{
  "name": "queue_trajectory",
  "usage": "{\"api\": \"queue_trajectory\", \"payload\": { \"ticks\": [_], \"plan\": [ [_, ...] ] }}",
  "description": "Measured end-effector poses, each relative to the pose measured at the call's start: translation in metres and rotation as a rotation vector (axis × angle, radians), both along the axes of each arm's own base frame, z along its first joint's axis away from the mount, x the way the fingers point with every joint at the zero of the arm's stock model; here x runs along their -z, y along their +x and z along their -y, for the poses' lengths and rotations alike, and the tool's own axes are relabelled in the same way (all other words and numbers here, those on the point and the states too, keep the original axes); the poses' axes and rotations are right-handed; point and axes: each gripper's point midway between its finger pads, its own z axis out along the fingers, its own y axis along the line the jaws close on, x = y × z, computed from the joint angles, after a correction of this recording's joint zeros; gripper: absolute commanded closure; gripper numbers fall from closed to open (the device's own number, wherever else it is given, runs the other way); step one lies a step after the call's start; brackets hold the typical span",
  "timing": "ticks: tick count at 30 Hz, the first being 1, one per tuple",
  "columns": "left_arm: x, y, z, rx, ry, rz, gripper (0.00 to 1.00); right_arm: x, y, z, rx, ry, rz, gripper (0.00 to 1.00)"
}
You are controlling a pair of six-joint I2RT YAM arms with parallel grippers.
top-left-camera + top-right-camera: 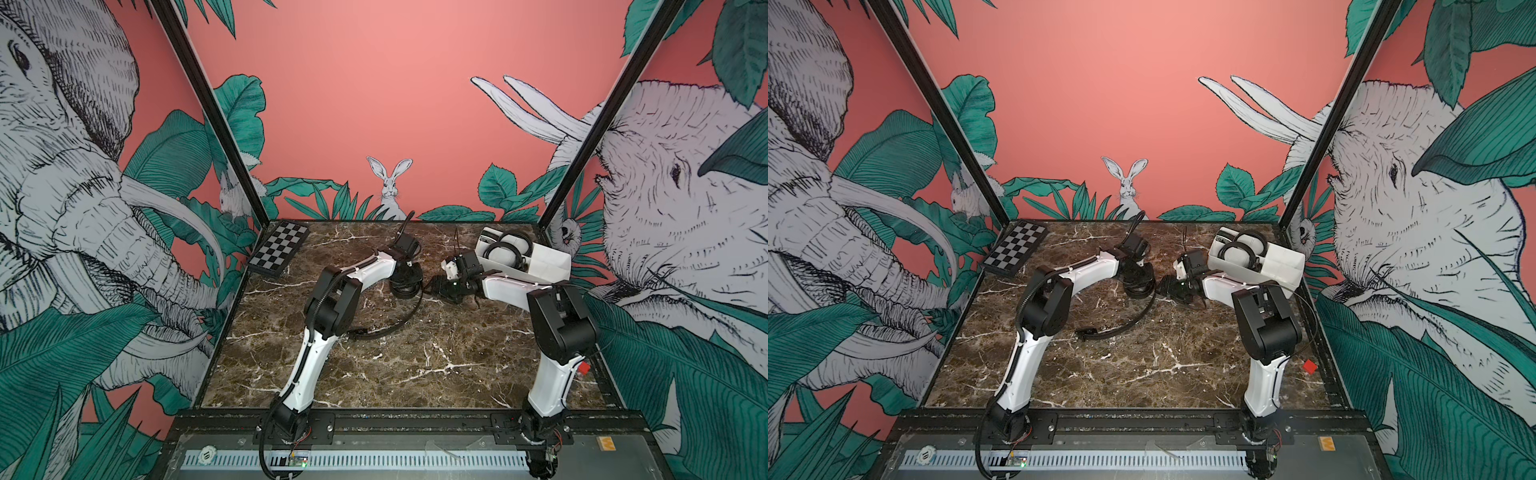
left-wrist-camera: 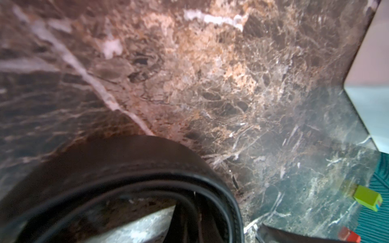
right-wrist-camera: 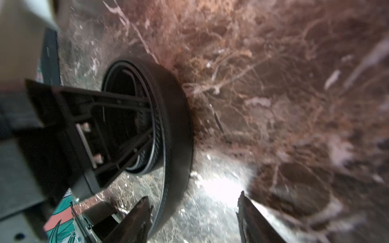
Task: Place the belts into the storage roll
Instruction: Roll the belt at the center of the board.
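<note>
On the dark brown, white-veined marble tabletop (image 1: 395, 353) are laid a flat black-and-white checkerboard (image 1: 279, 252) at ten o'clock, a partly coiled black leather belt (image 1: 405, 293) towards twelve, a white rectangular plastic box (image 1: 544, 259) at two and a small red cube (image 1: 1309, 366) at four.

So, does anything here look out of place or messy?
Mostly the belt on the table: one end is wound into a coil, but the rest trails loose across the marble. A small red block also sits by the right edge.
</note>
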Motion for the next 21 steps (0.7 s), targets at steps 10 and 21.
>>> {"api": "queue_trajectory", "payload": {
  "ticks": [10, 21],
  "plan": [
    [-0.001, 0.0, 0.001, -0.003, -0.023, -0.01, 1.0, -0.004, 0.017, -0.019, 0.053, 0.1, 0.085, 0.38],
    [-0.001, 0.004, 0.004, -0.027, -0.078, -0.027, 1.0, 0.006, 0.008, -0.036, 0.074, 0.1, 0.076, 0.38]
  ]
}}
